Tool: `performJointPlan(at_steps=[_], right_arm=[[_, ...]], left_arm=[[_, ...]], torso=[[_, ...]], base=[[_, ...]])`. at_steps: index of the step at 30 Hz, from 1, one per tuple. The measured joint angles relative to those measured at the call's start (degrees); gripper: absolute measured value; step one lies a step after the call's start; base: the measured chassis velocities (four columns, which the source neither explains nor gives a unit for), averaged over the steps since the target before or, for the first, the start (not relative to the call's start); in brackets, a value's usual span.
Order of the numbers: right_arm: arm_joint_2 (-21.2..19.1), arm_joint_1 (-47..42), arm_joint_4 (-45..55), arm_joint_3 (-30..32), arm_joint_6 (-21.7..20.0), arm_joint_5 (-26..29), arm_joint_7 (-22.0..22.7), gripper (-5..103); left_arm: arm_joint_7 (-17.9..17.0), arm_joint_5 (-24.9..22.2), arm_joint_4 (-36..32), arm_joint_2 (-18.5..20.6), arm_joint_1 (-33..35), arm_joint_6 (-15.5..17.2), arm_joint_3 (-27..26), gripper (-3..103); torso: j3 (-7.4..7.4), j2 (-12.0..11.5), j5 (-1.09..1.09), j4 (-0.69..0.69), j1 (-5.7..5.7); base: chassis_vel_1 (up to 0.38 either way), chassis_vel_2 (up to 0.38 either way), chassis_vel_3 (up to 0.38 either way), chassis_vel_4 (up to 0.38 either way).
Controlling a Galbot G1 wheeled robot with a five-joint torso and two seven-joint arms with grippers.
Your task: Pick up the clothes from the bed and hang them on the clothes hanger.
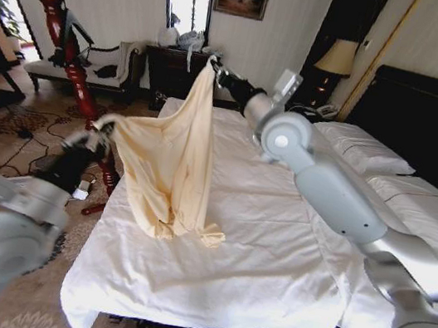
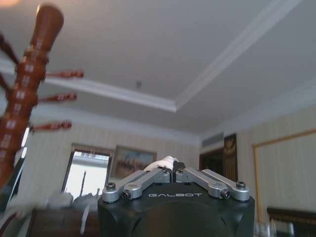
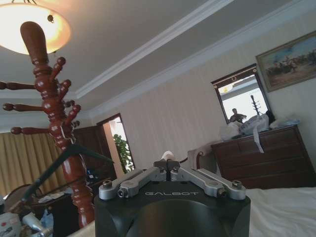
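Observation:
The clothes (image 1: 171,160), a pale cream-yellow silky garment, hang stretched between both grippers, and the lower hem rests on the bed (image 1: 262,255). My left gripper (image 1: 99,134) is shut on one upper corner, off the bed's left side. My right gripper (image 1: 215,69) is shut on the other corner, lower and farther back. In the left wrist view, the left gripper (image 2: 172,168) pinches a scrap of pale cloth (image 2: 162,161). The right gripper (image 3: 167,165) does the same in the right wrist view. The clothes hanger (image 3: 59,160), slim and black, hangs on a red-brown wooden coat stand (image 3: 52,106).
The coat stand (image 1: 55,14) rises left of the bed, just behind my left arm. Beyond it are a bench (image 1: 76,64), a dark dresser (image 1: 176,68) and a lamp (image 1: 336,57). White pillows (image 1: 364,150) lie by the dark headboard (image 1: 437,116). Cables and small items litter the carpet (image 1: 26,136).

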Motion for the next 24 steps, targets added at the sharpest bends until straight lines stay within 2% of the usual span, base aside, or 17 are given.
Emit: performJointPlan(at_steps=[1,3,4,5,7,8,10,11,14,16,19,20,21,24], right_arm=[[-1.15,-2.51,1.16,0.95,0.03,-1.13,-0.01,0],[-2.03,-4.26,2.16,1.62,0.15,-1.97,-0.05,0],[-2.6,-5.5,3.11,2.07,0.25,-2.57,-0.09,0],[-2.6,-5.5,3.11,2.07,0.25,-2.57,-0.09,0],[-2.95,-7.19,4.6,2.34,0.46,-3.59,-0.11,0],[-2.81,-7.54,4.88,2.32,0.52,-3.94,-0.12,0],[-2.6,-8.02,5.07,2.18,0.59,-4.39,-0.09,0],[-2.32,-8.54,5.27,2.0,0.64,-4.89,-0.08,0],[-1.84,-9.43,5.29,1.86,0.68,-5.69,0.0,0],[-1.53,-10.08,5.06,1.82,0.75,-6.21,0.03,0],[-0.96,-11.28,4.5,1.64,0.91,-6.81,0.11,0],[-0.75,-11.71,4.28,1.36,0.99,-7.17,0.12,0],[-0.75,-11.71,4.28,1.36,0.99,-7.17,0.12,0],[-0.06,-12.89,3.73,0.44,1.21,-8.31,0.12,0]], left_arm=[[-1.58,-6.05,1.37,5.12,-4.34,0.8,-3.89,0],[-2.83,-10.43,3.43,9.3,-8.17,1.3,-5.26,0],[-3.84,-13.87,5.73,12.66,-11.96,1.79,-4.89,0],[-3.84,-13.87,5.73,12.66,-11.96,1.79,-4.89,0],[-6.25,-19.76,10.76,18.41,-20.18,3.88,-3.03,0],[-7.0,-21.38,12.22,19.75,-21.97,4.67,-2.66,0],[-7.99,-23.2,13.71,20.81,-23.41,5.72,-2.17,0],[-8.97,-25.7,14.99,21.15,-23.9,6.87,-1.47,0],[-9.25,-27.34,15.64,18.97,-21.47,8.02,-0.25,0],[-9.36,-27.28,15.54,15.49,-18.57,8.68,1.69,0],[-10.42,-24.56,15.28,6.01,-14.52,9.92,9.62,0],[-10.88,-22.2,15.63,2.44,-13.44,10.76,13.17,0],[-10.88,-22.2,15.63,2.44,-13.44,10.76,13.17,0],[-12.58,-15.28,19.36,-6.55,-12.18,13.29,24.97,0]], torso=[[0.0,0.0,-0.01,0.01,0.0],[0.0,0.0,0.0,-0.01,-0.01],[-0.01,0.0,0.0,-0.01,-0.01],[-0.01,0.0,0.0,-0.01,-0.01],[-0.01,0.0,0.0,-0.03,0.0],[-0.01,0.0,0.02,0.0,0.0],[-0.01,0.0,0.03,0.03,0.0],[-0.01,0.0,0.0,0.04,-0.01],[-0.02,0.01,0.0,0.04,-0.01],[-0.01,0.01,-0.03,0.03,-0.01],[0.0,0.0,-0.04,0.01,0.0],[0.0,0.0,-0.05,-0.01,0.01],[0.0,0.0,-0.05,-0.01,0.01],[0.0,0.0,-0.02,0.02,-0.01]], base=[[0.0,0.0,0.0,0.0],[0.0,0.0,0.0,0.0],[0.0,0.0,0.0,0.0],[0.0,0.0,0.0,0.0],[0.0,0.0,0.0,0.0],[0.0,0.0,0.0,0.0],[0.0,0.0,0.0,0.0],[0.0,0.0,0.0,0.0],[0.0,0.0,0.0,0.0],[0.0,0.0,0.0,0.0],[0.0,0.0,0.0,0.0],[0.0,0.0,0.0,0.0],[0.0,0.0,0.0,0.0],[0.0,0.0,0.0,0.0]])
